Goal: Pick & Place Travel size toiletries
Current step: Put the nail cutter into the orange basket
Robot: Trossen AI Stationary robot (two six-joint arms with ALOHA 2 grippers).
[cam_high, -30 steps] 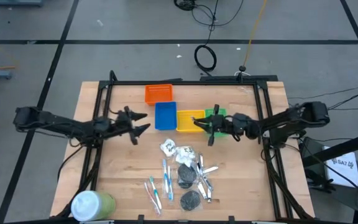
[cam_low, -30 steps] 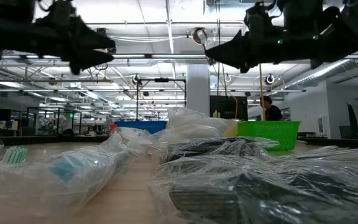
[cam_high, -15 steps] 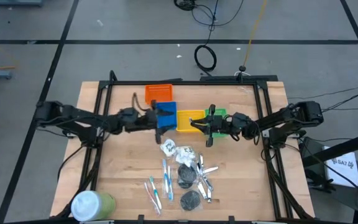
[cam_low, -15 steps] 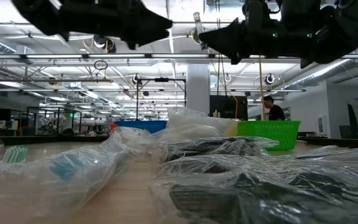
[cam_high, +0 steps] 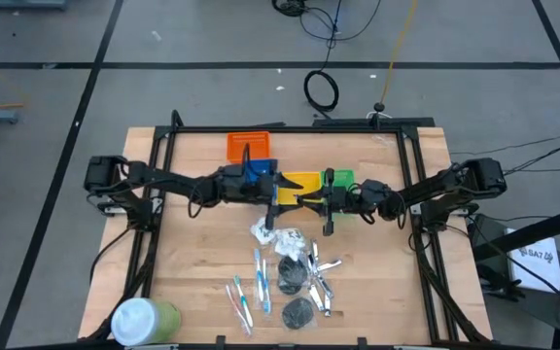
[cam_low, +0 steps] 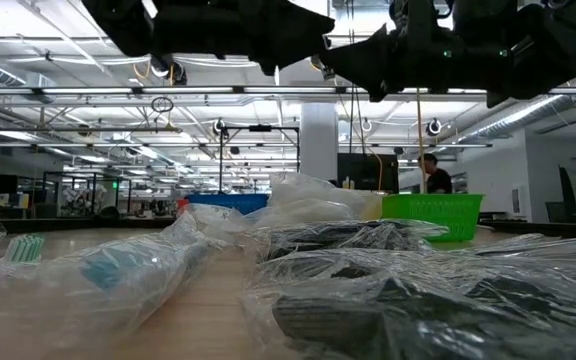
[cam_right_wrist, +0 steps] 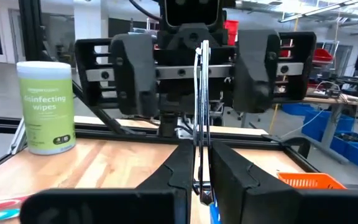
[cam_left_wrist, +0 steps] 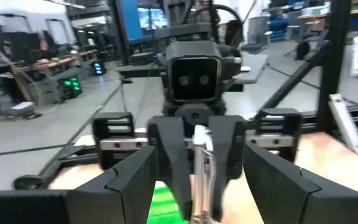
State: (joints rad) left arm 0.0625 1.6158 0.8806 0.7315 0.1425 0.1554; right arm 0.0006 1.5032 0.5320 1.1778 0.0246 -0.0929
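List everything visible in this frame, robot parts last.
trays: four; orange, blue, yellow, green; row at the table's far middle
white packets: about two, below the trays
toothbrushes: about five; blue, pink, white; near middle
dark discs: two, beside the toothbrushes
silvery sticks: several, right of the discs
wipes canister: one, green, near-left corner
person: one, far in the room
thin pale stick: one, in the right gripper
right gripper: shut on the stick, over the trays
left gripper: open, facing it

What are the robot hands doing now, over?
Right gripper shut on thin nail clipper. Left gripper open around it, mid-air handover. Nothing blocking.
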